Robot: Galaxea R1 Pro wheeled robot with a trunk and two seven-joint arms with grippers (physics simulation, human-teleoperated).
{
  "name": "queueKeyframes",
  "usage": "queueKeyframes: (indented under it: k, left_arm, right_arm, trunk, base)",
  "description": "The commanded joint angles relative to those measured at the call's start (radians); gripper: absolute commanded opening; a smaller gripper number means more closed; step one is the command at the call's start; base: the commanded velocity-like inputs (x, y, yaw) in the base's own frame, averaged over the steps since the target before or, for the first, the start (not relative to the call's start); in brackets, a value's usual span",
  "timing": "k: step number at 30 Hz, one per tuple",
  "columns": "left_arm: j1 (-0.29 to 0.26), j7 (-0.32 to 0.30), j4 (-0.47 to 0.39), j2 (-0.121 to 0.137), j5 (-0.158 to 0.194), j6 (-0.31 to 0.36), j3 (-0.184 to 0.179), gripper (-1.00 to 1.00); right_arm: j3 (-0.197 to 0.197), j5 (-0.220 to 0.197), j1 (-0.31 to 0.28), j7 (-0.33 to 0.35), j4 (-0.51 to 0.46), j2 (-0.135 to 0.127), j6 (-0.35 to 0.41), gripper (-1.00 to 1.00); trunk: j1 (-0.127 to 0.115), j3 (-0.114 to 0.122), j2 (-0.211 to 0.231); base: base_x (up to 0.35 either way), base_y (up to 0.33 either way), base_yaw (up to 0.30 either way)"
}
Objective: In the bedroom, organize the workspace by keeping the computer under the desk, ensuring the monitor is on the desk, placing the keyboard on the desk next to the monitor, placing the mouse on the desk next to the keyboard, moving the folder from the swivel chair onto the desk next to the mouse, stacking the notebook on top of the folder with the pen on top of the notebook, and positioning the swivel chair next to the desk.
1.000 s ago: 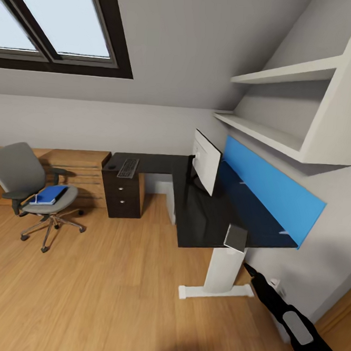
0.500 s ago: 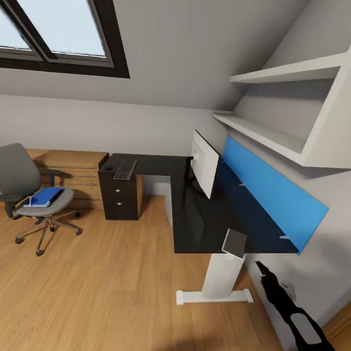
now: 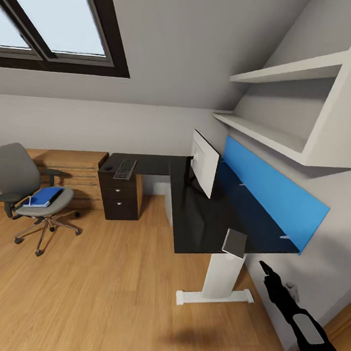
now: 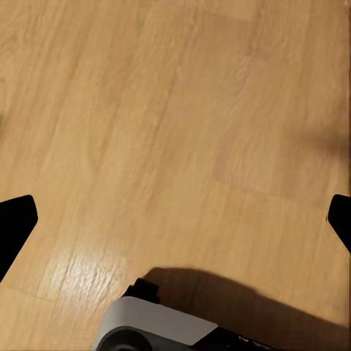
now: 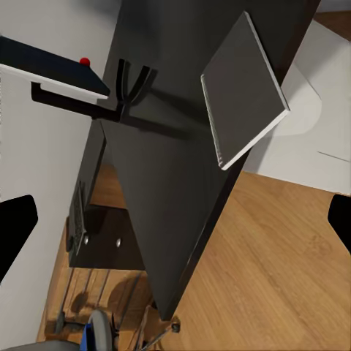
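Note:
The black-topped desk (image 3: 201,220) runs along the right wall, and its top also shows in the right wrist view (image 5: 168,161). On it stand the monitor (image 3: 203,166) (image 5: 44,67), the keyboard (image 3: 125,169) and the small dark mouse (image 3: 108,167). The grey notebook (image 3: 235,242) (image 5: 245,88) overhangs the desk's near edge. At the left, the swivel chair (image 3: 21,184) carries the blue folder (image 3: 45,196), with a thin pale pen (image 3: 30,200) at its edge. A pale box under the desk (image 3: 169,205) looks like the computer. My right gripper (image 3: 266,268) (image 5: 175,219) is open, short of the notebook. My left gripper (image 4: 175,219) is open over bare floor.
A black drawer unit (image 3: 119,200) stands under the keyboard end, and low wooden shelving (image 3: 73,167) lies behind the chair. The white pedestal leg (image 3: 221,277) and its foot stick out onto the wood floor (image 3: 108,291). Wall shelves (image 3: 273,135) overhang the desk.
The camera has turned a little, so the left part of the picture has shifted left. My right arm has moved slightly rightward, away from the pedestal leg. The room's things stay where they were.

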Motion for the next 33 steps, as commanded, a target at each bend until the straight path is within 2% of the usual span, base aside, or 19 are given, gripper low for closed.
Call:
queueKeyframes:
  k: [1, 25, 33]
  left_arm:
    - [-0.001, 0.008, -0.003, 0.002, 0.011, -0.007, -0.008, 1.0]
    - [-0.001, 0.011, -0.021, 0.003, 0.014, -0.007, -0.007, 1.0]
    - [-0.001, 0.01, -0.101, 0.009, 0.014, -0.006, -0.006, 1.0]
  right_arm:
    - [-0.005, -0.008, -0.001, 0.004, 0.0, 0.0, 0.009, 1.0]
    - [-0.005, -0.004, 0.0, 0.005, -0.005, -0.006, 0.02, 1.0]
    - [-0.004, -0.004, 0.001, 0.005, -0.017, -0.007, 0.022, 1.0]
  trunk:
    - [0.004, -0.005, -0.009]
    - [0.096, -0.081, -0.177]
    - [0.127, -0.106, -0.233]
  base:
    - [0.0, 0.0, 0.0]
    - [0.0, 0.0, 0.0]
    - [0.0, 0.0, 0.0]
